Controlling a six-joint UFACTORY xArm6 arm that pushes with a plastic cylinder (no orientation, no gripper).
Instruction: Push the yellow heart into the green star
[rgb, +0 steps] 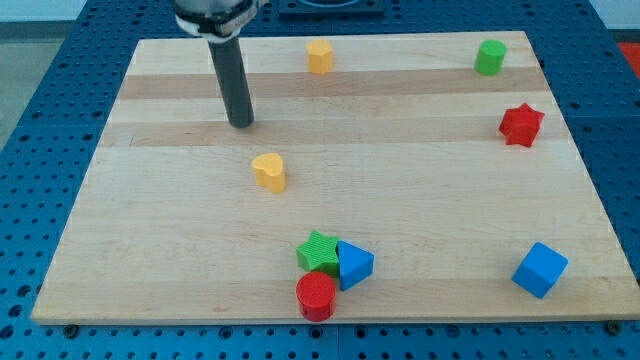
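Small rigid yellow heart-shaped block (269, 172) likely light, slides easily; my tip (241, 124), no fingers to report, sits up-left of it, opposite green star-shaped block (318, 251), so contact its upper-left face

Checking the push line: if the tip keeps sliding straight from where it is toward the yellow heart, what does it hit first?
Likely the yellow heart itself. My tip sits up-left of it with bare board between. The green star lies further along roughly that line.

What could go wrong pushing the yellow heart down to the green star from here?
My tip sits above and to the view's left of the yellow heart, so an off-centre push could spin it sideways. The green star touches the blue triangle and red cylinder; a hard push may scatter all three.
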